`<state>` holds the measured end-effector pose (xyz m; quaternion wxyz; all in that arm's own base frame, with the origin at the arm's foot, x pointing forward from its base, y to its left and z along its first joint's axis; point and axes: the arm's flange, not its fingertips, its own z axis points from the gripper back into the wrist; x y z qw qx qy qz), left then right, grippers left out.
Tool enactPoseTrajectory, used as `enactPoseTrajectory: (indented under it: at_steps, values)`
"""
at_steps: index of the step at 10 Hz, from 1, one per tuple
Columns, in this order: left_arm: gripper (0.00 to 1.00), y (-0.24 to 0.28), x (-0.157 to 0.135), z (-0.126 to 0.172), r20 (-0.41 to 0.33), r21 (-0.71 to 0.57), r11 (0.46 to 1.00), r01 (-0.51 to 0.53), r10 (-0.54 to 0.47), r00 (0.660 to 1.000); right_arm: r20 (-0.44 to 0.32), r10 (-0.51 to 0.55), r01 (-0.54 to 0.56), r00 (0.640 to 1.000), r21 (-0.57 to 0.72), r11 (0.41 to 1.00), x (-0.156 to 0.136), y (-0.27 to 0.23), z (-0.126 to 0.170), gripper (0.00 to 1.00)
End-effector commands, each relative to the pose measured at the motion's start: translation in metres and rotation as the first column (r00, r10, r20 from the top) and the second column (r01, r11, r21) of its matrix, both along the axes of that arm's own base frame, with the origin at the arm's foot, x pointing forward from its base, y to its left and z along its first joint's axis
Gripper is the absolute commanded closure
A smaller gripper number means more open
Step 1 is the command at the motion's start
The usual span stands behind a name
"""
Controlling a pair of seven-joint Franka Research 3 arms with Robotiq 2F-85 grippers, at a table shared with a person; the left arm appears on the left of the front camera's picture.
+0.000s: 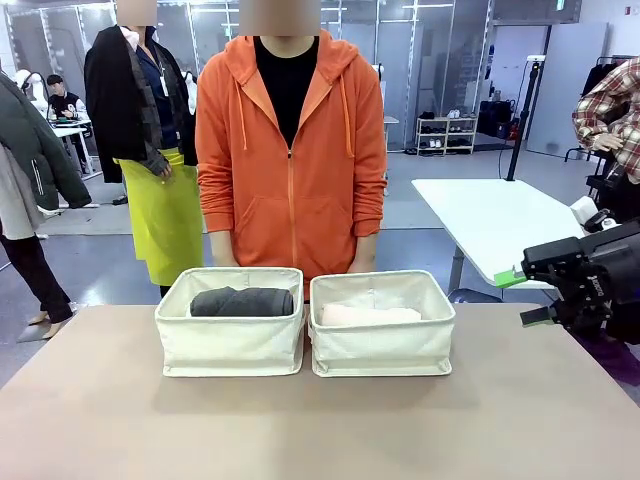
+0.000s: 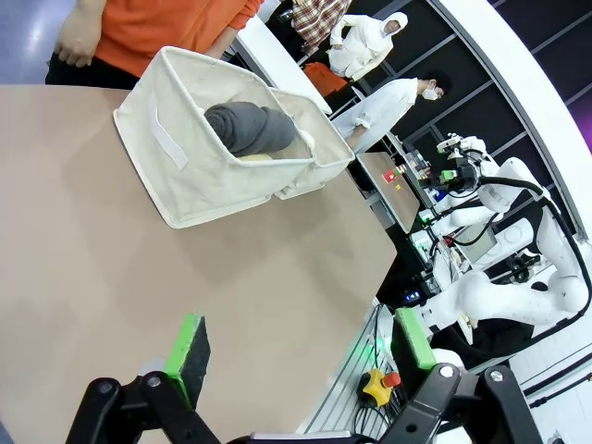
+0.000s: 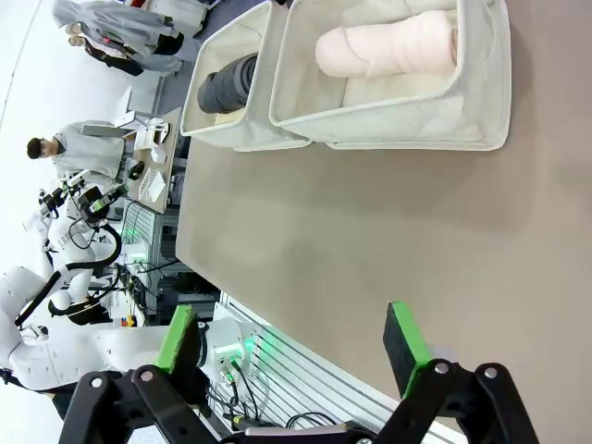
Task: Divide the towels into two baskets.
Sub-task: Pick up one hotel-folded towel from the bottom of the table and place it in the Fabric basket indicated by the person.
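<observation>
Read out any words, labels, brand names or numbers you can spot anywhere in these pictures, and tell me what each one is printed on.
No text can be read here.
The right gripper carries small pale lettering on its black body, too blurred to read.
The two baskets, left and right, are plain canvas.
The dark grey towel and pale pink towel bear no label.
</observation>
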<state>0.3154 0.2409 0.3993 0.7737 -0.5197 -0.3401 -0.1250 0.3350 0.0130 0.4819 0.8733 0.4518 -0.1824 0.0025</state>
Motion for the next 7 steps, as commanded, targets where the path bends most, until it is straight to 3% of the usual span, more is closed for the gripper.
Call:
enactPoseTrajectory:
  at_steps: [1, 2, 4, 7]
  values:
    - [0.00, 0.001, -0.002, 0.004, 0.000, -0.004, 1.000, -0.002, 0.002, 1.000, 0.008, 0.011, -0.011, 1.000, 0.002, 1.000, -0.001, 0.002, -0.002, 0.00]
    - [0.00, 0.001, -0.002, 0.004, 0.000, -0.004, 1.000, -0.002, 0.002, 1.000, 0.000, 0.000, 0.000, 1.000, 0.000, 1.000, 0.000, 0.000, 0.000, 0.00]
    - [0.00, 0.001, -0.002, 0.004, 0.000, -0.004, 1.000, -0.002, 0.002, 1.000, -0.140, 0.035, -0.030, 0.989, 0.038, 0.999, 0.011, -0.056, -0.004, 0.00]
    - [0.00, 0.001, -0.002, 0.004, 0.000, -0.004, 1.000, -0.002, 0.002, 1.000, -0.242, -0.108, 0.141, 0.964, 0.123, 0.982, 0.014, -0.164, -0.018, 0.00]
